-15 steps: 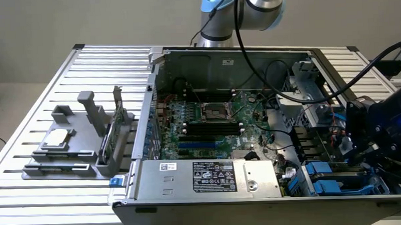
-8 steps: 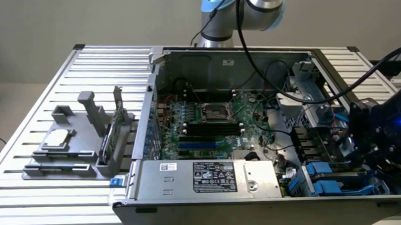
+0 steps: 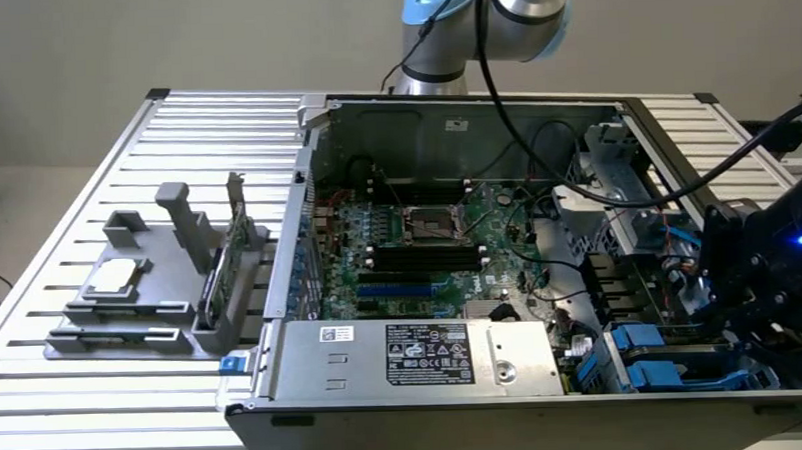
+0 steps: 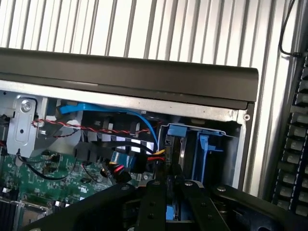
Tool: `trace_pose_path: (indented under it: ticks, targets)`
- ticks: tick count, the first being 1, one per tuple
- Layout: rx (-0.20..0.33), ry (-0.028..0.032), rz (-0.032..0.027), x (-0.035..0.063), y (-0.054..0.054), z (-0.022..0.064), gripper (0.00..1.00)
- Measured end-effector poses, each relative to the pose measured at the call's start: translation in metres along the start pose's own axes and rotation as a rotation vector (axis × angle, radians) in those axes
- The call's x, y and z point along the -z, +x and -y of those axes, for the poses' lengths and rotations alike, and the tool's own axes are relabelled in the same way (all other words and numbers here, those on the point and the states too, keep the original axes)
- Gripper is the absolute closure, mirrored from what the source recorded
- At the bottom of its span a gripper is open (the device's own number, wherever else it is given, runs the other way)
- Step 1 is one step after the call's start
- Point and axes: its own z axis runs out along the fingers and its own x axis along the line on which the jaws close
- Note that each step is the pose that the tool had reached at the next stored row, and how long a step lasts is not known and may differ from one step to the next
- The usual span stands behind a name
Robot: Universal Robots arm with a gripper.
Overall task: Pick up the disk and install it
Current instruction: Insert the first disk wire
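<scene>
Disk, the flat silver-grey metal hard drive in its blue plastic bracket frame (image 4: 179, 151): you see it edge-on in the wrist view, standing upright at the drive-bay corner of the open grey metal computer case (image 3: 464, 118), just inside the case's dark front edge. The black claw (image 4: 172, 192) has its two fingers (image 4: 155, 202) drawn narrow, with blue plastic showing between them, so it looks clamped on the disk's frame.

In the exterior view your claw (image 3: 746, 348) hangs over that same corner of the case, above other blue drive brackets (image 3: 641, 342) sitting in the bay. Deeper inside the case lies the green motherboard (image 3: 416, 244), and along the case's near edge sits the silver power supply box with its white label (image 3: 420, 354). Red, yellow and blue cables (image 4: 144, 122) run inside the case just beside the bay.

Outside the case, well apart from the bay, a grey plastic holder (image 3: 123, 295) rests on the slatted metal surface (image 3: 80, 196), with an upright green circuit card (image 3: 223, 271) standing in the holder, at its right side.
</scene>
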Motion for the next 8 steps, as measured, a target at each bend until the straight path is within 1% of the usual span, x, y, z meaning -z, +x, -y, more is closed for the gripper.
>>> trace_pose_path:
  ticks: [2,5,8]
  targets:
    - [-0.01,0.0013,0.0012,0.0,0.0006,0.0,0.83]
    - [-0.015,0.0016,0.0017,-0.0006,0.0028,0.0003,0.83]
    - [-0.018,0.0021,0.0045,-0.0011,0.0052,0.0003,0.83]
